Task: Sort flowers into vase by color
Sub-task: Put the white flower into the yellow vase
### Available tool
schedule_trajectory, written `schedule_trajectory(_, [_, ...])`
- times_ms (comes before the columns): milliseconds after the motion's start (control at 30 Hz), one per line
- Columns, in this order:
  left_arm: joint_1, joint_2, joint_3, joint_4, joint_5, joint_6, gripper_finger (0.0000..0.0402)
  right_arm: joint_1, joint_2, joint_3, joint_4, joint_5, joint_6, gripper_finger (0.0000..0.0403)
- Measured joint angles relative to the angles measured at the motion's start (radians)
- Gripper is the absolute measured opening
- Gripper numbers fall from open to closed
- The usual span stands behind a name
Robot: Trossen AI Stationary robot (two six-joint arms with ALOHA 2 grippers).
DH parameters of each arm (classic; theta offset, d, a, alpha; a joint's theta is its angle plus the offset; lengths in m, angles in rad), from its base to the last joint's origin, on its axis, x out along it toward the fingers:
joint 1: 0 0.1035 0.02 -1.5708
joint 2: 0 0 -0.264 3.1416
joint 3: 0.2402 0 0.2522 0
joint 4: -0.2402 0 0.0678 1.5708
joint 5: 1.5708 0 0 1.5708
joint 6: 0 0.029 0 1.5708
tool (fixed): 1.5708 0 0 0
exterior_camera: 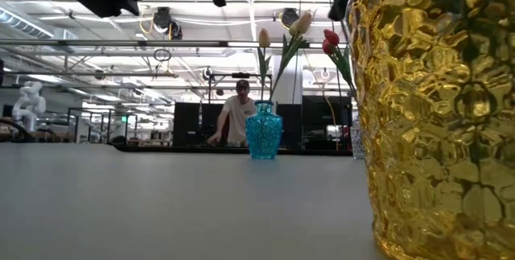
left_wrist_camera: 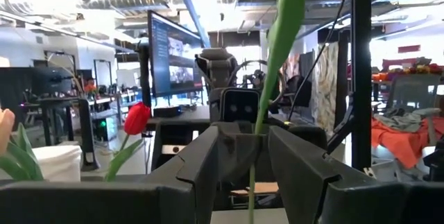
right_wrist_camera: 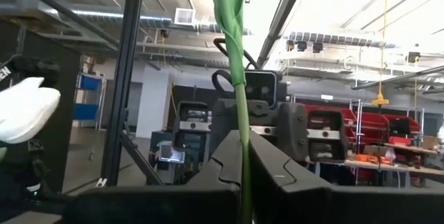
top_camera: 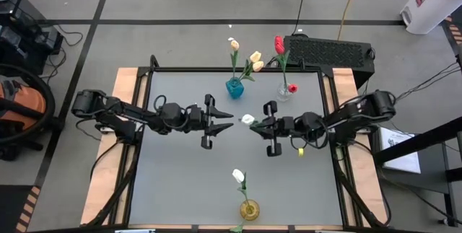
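Lab room, grey desk (top_camera: 188, 182) on a wood-edged frame, cables on the floor, a person (exterior_camera: 239, 119) standing far behind the desk in the low view. Far edge of the desk: blue vase (top_camera: 234, 87) with cream-yellow tulips (top_camera: 255, 60), and just right of it a clear vase (top_camera: 284, 92) with red tulips (top_camera: 279, 45). Near edge, centre: yellow glass vase (top_camera: 249, 209) holding one white tulip (top_camera: 238, 176).

Both arms meet mid-desk, raised above it. Right pincer (top_camera: 268, 128) clenched on the green stem (right_wrist_camera: 243, 148) of a white tulip, its bud (top_camera: 247, 120) poking out toward the left arm. Left pincer (top_camera: 220, 121) sits just beside that bud, fingers (left_wrist_camera: 208, 165) spread apart with a leaf and stem (left_wrist_camera: 267, 99) just beyond their tips. The two pincers are near each other, tips facing, flower between.
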Motion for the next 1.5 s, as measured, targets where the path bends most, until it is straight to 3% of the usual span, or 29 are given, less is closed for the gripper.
schedule_trajectory(300, [0.0, 0.0, 0.0, -0.004, 0.0, -0.002, 0.0135, 0.0, 0.13, 0.138, -0.007, 0.001, 0.023, 0.0])
schedule_trajectory(533, [0.0, 0.0, 0.0, -0.002, 0.02, 0.0, 0.0135, -0.003, 0.162, 0.196, -0.025, 0.009, 0.043, 0.0])
schedule_trajectory(1500, [-0.015, 0.0, 0.0, 0.022, 0.04, 0.0, 0.0135, 0.0, 0.164, 0.198, -0.168, 0.032, 0.215, 0.0])
